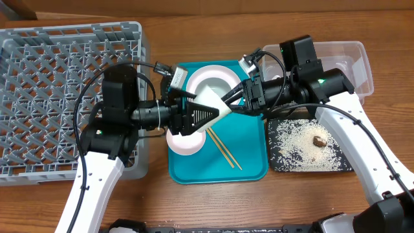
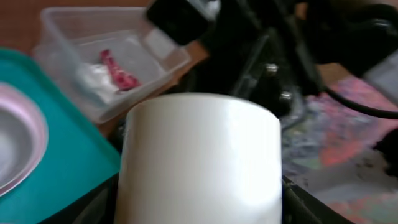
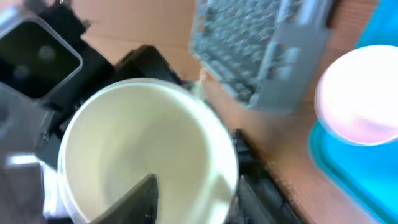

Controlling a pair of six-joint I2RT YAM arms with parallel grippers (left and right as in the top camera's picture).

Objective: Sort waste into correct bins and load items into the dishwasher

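Both grippers meet above the teal tray (image 1: 249, 162). My left gripper (image 1: 206, 111) is shut on the small white cup (image 1: 210, 100), and its fingers flank the cup's wall (image 2: 199, 155) in the left wrist view. My right gripper (image 1: 226, 102) is open astride the cup's rim (image 3: 143, 143), one finger inside with a gap to the wall. A round white plate (image 1: 210, 81), a pale pink dish (image 1: 184, 144) and two chopsticks (image 1: 223, 150) lie on the teal tray. The clear tub (image 1: 352, 61) holds the red wrapper (image 2: 118, 71) and the white tissue (image 2: 93, 81). The black tray (image 1: 278, 162) holds rice (image 1: 291, 142) and a brown lump (image 1: 318, 140).
The grey dish rack (image 1: 65, 97) fills the left of the table and shows blurred in the right wrist view (image 3: 267, 43). Both arms and their cables cross over the teal tray. Bare wood runs along the front edge.
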